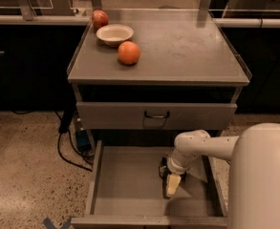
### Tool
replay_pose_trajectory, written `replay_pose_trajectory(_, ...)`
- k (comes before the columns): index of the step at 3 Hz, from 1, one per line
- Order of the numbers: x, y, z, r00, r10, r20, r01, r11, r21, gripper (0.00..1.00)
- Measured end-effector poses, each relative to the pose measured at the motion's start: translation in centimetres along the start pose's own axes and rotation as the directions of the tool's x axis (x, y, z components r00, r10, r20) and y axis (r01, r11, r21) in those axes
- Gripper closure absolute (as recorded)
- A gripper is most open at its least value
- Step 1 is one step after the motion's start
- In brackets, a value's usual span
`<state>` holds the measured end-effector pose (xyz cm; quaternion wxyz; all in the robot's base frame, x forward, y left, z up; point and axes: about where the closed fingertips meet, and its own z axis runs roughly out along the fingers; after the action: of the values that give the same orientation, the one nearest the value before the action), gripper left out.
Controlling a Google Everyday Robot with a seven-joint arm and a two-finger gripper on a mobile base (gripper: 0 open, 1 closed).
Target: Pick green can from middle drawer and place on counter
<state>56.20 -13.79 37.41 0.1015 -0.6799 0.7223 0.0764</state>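
Note:
The middle drawer (125, 185) is pulled open below the cabinet, and its grey floor is bare on the left. The green can (162, 168) shows only as a small dark shape in the drawer's right half, mostly hidden by my arm. My gripper (171, 185) reaches down into the drawer, right over the can. I cannot tell whether it touches the can. The counter (187, 46) is the flat grey top of the cabinet above.
On the counter's back left stand an orange (129, 52), a white bowl (114, 34) and a red fruit (100, 19). The upper drawer front (156, 114) is closed. Cables (65, 147) lie on the floor to the left of the cabinet.

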Motion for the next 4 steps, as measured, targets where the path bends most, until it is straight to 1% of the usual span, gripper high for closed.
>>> replay_pose_trajectory(1, 0.49, -0.94, 2.86, 1.000, 0.013, 0.018, -0.012, 0.9973, -0.072, 0.03)
replay_pose_trajectory(2, 0.43, -0.99, 2.70, 1.000, 0.012, 0.016, -0.010, 0.9979, -0.064, 0.27)
replay_pose_trajectory(4, 0.43, -0.99, 2.71, 1.000, 0.012, 0.016, -0.010, 0.9979, -0.064, 0.73)
